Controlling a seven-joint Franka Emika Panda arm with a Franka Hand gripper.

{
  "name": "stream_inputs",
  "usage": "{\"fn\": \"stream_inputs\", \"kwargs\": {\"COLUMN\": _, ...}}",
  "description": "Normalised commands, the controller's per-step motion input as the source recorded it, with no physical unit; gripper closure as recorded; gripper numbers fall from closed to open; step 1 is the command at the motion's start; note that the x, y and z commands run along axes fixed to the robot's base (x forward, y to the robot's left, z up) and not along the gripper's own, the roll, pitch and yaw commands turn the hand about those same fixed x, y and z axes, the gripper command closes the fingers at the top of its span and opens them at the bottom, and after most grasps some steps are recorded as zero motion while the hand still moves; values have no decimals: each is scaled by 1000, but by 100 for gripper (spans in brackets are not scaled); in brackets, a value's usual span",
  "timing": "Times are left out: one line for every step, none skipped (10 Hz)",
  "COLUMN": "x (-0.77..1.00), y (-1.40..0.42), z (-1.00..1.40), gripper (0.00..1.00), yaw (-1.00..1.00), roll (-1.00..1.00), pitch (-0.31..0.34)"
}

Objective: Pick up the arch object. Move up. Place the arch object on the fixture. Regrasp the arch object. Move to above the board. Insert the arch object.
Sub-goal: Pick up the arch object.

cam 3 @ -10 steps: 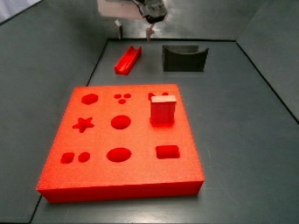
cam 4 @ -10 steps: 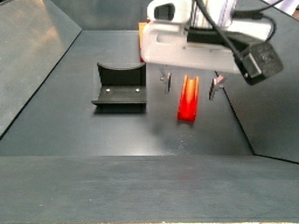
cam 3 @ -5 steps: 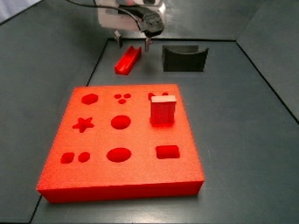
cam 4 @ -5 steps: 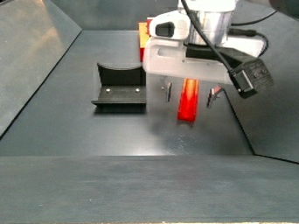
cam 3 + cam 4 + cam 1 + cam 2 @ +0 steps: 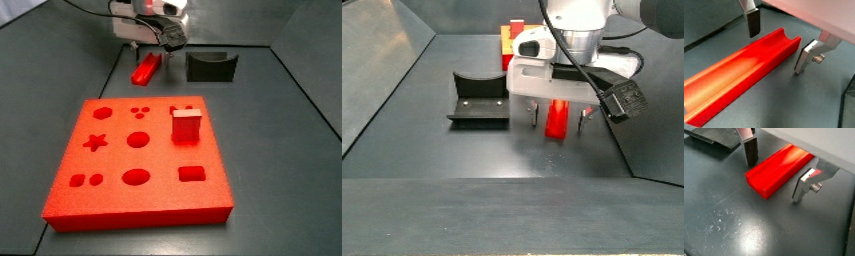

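The arch object [image 5: 144, 69], a slim red bar with a groove along its upper side, lies flat on the dark floor behind the board [image 5: 134, 165]. My gripper [image 5: 151, 48] is down over it and open. In both wrist views the silver fingers [image 5: 753, 22] stand on either side of the bar [image 5: 744, 75], with gaps between pads and bar. The bar's end [image 5: 781, 168] lies between the fingers [image 5: 801, 187]. From the side the gripper [image 5: 557, 117] straddles the bar [image 5: 557, 122]. The black fixture [image 5: 210, 67] stands apart from the bar, with nothing on it.
A shorter red block [image 5: 186, 126] stands upright on the board among its shaped holes. The fixture [image 5: 478, 100] sits close beside the gripper's body. Sloping dark walls [image 5: 396, 70] enclose the floor on the sides.
The gripper has come down from above the arch object, and its open fingers now reach beside the bar near the floor. The bar has not moved.
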Motion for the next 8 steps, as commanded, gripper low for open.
{"fn": "stream_inputs", "kwargs": {"x": 0, "y": 0, "z": 0, "gripper": 0, "yaw": 0, "roll": 0, "pitch": -9}}
{"fn": "stream_inputs", "kwargs": {"x": -34, "y": 0, "z": -180, "gripper": 0, "yaw": 0, "roll": -16, "pitch": -83}}
{"fn": "stream_inputs", "kwargs": {"x": 0, "y": 0, "z": -34, "gripper": 0, "yaw": 0, "roll": 0, "pitch": -40}}
{"fn": "stream_inputs", "kwargs": {"x": 0, "y": 0, "z": 0, "gripper": 100, "yaw": 0, "roll": 0, "pitch": 0}}
{"fn": "stream_inputs", "kwargs": {"x": 0, "y": 0, "z": 0, "gripper": 100, "yaw": 0, "roll": 0, "pitch": 0}}
{"fn": "stream_inputs", "kwargs": {"x": 0, "y": 0, "z": 0, "gripper": 100, "yaw": 0, "roll": 0, "pitch": 0}}
{"fn": "stream_inputs", "kwargs": {"x": 0, "y": 0, "z": 0, "gripper": 100, "yaw": 0, "roll": 0, "pitch": 0}}
{"fn": "stream_inputs", "kwargs": {"x": 0, "y": 0, "z": 0, "gripper": 100, "yaw": 0, "roll": 0, "pitch": 0}}
